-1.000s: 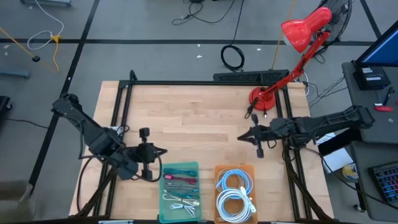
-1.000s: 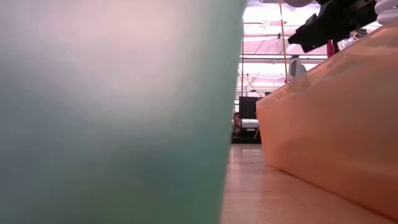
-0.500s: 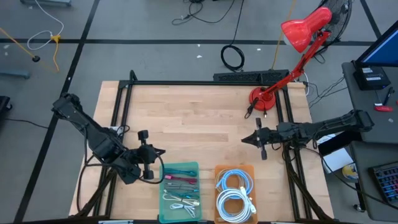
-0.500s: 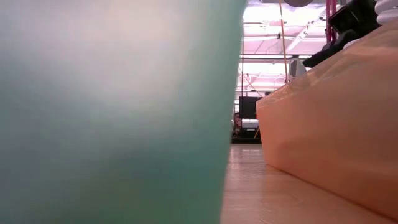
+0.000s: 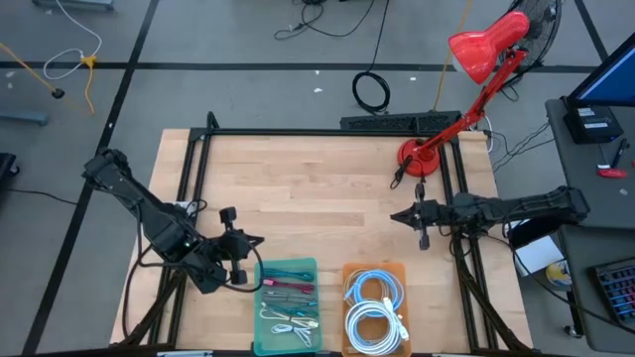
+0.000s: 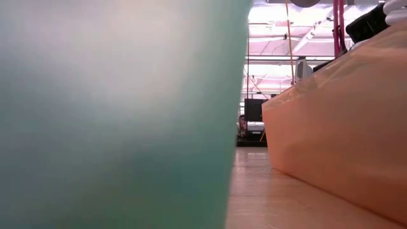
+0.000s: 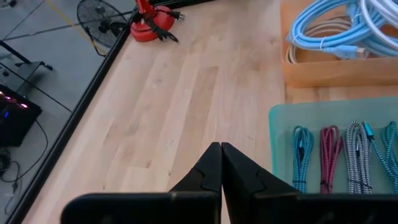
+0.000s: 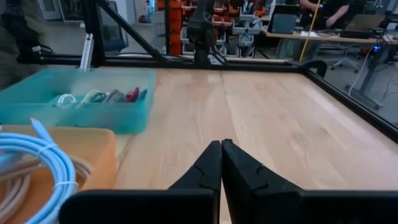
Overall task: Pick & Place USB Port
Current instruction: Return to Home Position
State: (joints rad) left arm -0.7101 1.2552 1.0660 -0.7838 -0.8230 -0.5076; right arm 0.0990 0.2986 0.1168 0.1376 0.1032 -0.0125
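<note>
Jaws together; bare table (image 5: 317,188) between

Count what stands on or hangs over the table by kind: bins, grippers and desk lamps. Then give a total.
Bins: 2, the green bin and the orange bin
Grippers: 2, the left gripper and the right gripper
Desk lamps: 1, the red lamp
Total: 5
</note>
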